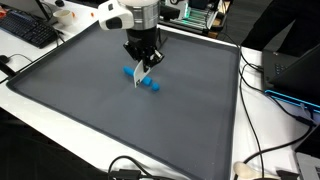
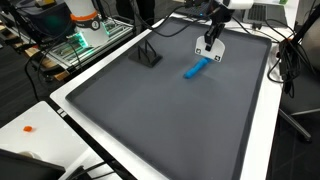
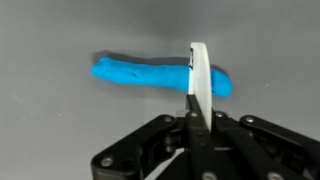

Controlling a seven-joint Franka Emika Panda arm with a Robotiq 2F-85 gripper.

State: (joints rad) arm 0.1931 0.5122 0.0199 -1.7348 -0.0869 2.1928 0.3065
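A blue roll of putty [image 3: 140,73] lies on the dark grey mat [image 1: 90,110], seen in both exterior views [image 1: 150,87] [image 2: 196,68]. My gripper [image 3: 197,125] hangs over it and is shut on a thin white blade [image 3: 199,75]. The blade stands on edge and crosses the roll near its right end in the wrist view. In an exterior view the blade [image 1: 139,79] slants down from the gripper [image 1: 142,62] to the blue roll and hides part of it. Whether the edge presses into the putty I cannot tell. The gripper [image 2: 210,43] stands at the far side of the mat.
A dark rim [image 2: 262,130] frames the mat. A black keyboard [image 1: 30,30] lies beyond one corner, and cables [image 1: 265,80] run beside another edge. A small black stand [image 2: 148,55] sits on the mat near a green-lit metal frame [image 2: 82,42].
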